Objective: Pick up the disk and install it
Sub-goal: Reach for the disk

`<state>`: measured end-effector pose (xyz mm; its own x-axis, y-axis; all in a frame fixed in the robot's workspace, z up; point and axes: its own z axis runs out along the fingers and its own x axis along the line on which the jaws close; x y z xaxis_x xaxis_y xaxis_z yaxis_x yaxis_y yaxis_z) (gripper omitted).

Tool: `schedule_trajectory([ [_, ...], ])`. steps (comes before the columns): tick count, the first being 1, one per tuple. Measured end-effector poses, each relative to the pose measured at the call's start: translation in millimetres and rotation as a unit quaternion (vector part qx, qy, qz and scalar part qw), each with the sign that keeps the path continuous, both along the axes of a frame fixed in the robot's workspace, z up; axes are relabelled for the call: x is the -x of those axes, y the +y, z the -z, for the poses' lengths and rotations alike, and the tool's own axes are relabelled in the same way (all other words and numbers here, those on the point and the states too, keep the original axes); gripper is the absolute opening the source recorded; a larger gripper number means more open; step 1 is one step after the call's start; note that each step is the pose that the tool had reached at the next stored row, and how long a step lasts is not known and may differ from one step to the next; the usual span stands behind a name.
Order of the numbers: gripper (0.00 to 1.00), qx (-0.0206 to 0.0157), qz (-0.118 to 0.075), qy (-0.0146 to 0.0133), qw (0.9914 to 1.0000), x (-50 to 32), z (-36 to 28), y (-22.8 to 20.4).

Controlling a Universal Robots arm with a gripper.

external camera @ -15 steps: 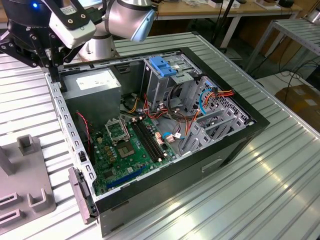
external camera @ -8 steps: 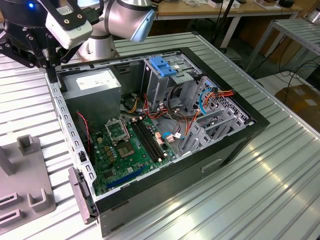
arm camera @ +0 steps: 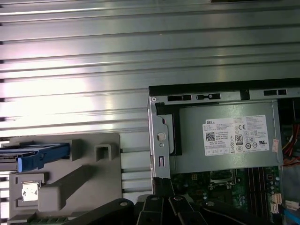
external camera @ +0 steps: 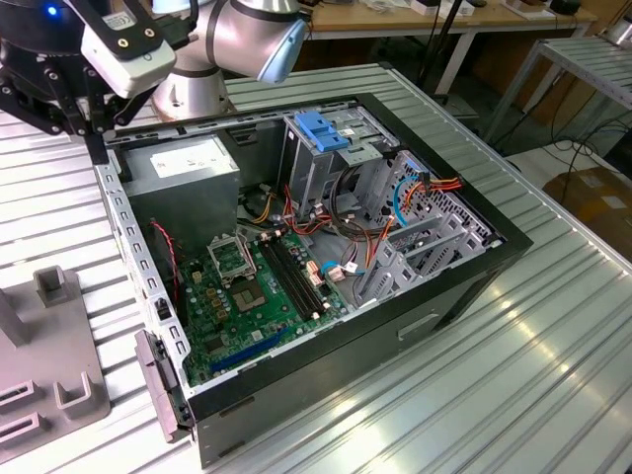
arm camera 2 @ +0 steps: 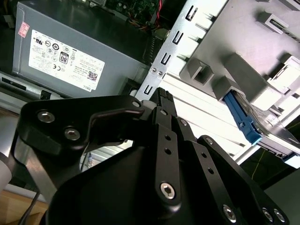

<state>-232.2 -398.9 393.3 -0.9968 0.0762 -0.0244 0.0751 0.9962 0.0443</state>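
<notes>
**Q:** Which step are you on?

**A:** The pick, I'd say, and early in it. My gripper [arm camera 2: 161,96] is pressed together on nothing. It hangs over the far-left corner of the case [external camera: 444,306] as the exterior view shows it, close above the power supply [external camera: 188,168].

**Q:** And the disk [arm camera: 42,155]?

**A:** Outside the case, untouched. It sits in the grey fixture [arm camera: 84,187] on the table [external camera: 553,375], at the exterior view's left. Its blue rail shows in both wrist views, sticking out past the fixture's edge. It is well apart from my gripper.

**Q:** So nothing is installed?

**A:** Nothing. The cage [external camera: 306,168] with the blue handle stands at the far side of the case. I can't tell from here how its slot is laid out.

**Q:** What does the pick call for?

**A:** As I judge it, I have to spread the gripper first, since shut it can take nothing. Then I need to get over the fixture and square up to the disk's long sides. The fixture's raised blocks crowd the disk, so the descent wants care, and the grip should land on the casing, not on the plastic rail.
</notes>
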Motion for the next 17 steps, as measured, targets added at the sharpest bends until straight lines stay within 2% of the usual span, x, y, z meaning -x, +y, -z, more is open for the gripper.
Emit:
schedule_trajectory([
  [17, 0.10, 0.0000, 0.000, 0.0000, 1.00000, 11.0, 0.0, 0.0],
])
